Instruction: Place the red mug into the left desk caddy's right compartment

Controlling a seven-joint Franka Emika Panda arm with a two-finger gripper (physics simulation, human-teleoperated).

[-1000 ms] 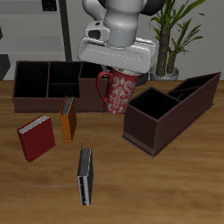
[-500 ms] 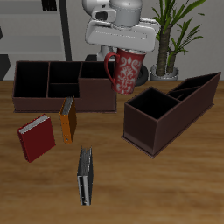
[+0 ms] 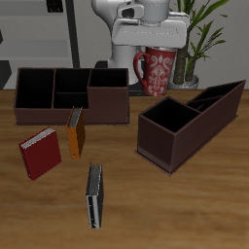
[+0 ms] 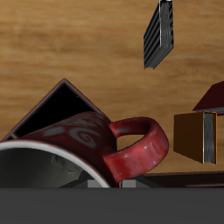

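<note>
The red mug (image 3: 157, 70) with its white pattern hangs upright in my gripper (image 3: 154, 49), high above the table, its handle toward the step-topped box. The gripper is shut on the mug's rim. In the wrist view the red mug (image 4: 87, 144) fills the lower left of the frame, its pale inside and loop handle showing. The left desk caddy (image 3: 191, 122) is the long dark-brown box with sloping walls, lying on the table below and in front of the mug. Its right compartment (image 3: 166, 118), the wide square one at the near end, is empty; a corner of it shows in the wrist view (image 4: 59, 105).
A step-topped dark-brown box (image 3: 70, 94) stands at the back. A red book (image 3: 40, 153), an orange book (image 3: 75, 131) and a dark book (image 3: 94, 195) lie on the table toward the front. A potted plant (image 3: 195, 39) stands behind the caddy.
The gripper has lifted the mug higher and carried it sideways, from over the step-topped box's end toward the sloped caddy.
</note>
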